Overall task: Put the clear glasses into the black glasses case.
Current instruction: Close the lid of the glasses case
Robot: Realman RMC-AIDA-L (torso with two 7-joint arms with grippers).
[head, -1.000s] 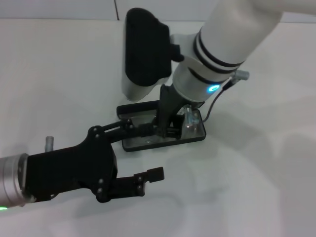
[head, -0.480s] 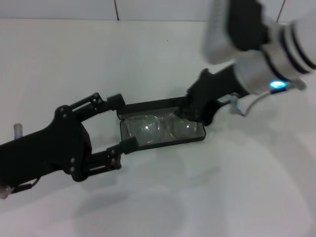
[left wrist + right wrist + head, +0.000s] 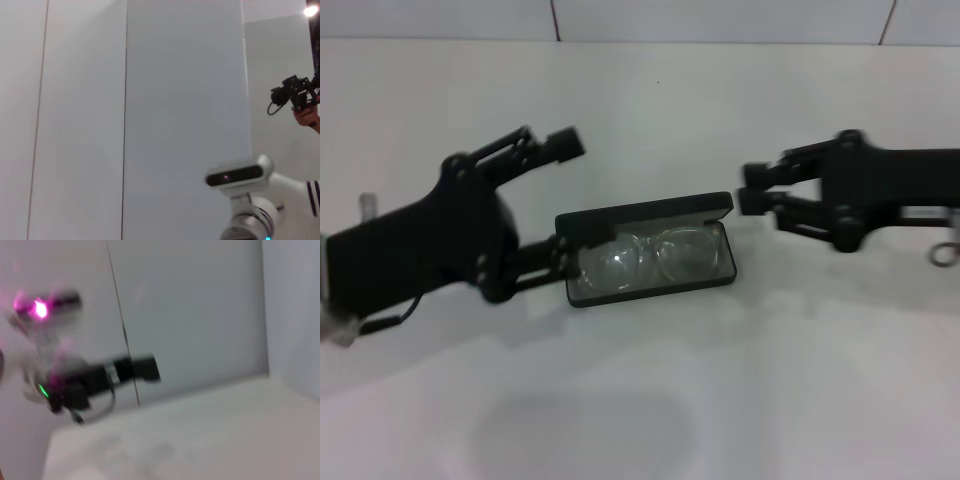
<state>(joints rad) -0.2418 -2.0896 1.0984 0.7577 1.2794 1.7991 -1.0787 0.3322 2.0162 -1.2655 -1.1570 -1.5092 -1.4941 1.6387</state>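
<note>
The clear glasses [image 3: 655,255] lie inside the black glasses case [image 3: 650,292], lenses up on the grey lining. The case stands open in the middle of the white table, with its lid [image 3: 645,212] raised along the far side. My left gripper [image 3: 563,200] is open and empty at the case's left end; its lower finger [image 3: 558,256] is close to the case's left edge. To the right of the case, my right gripper [image 3: 752,188] hovers nearly closed and empty, clear of the lid's corner.
The white table [image 3: 650,400] runs to a pale wall at the back. The left wrist view shows only wall panels, my right arm with its wrist camera [image 3: 239,172] and a person's hand holding a device [image 3: 295,95]. The right wrist view shows my left arm [image 3: 95,380], blurred.
My right gripper has let go of the glasses in the case and drawn away to the right. The left gripper has risen and moved up to the case's left end.
</note>
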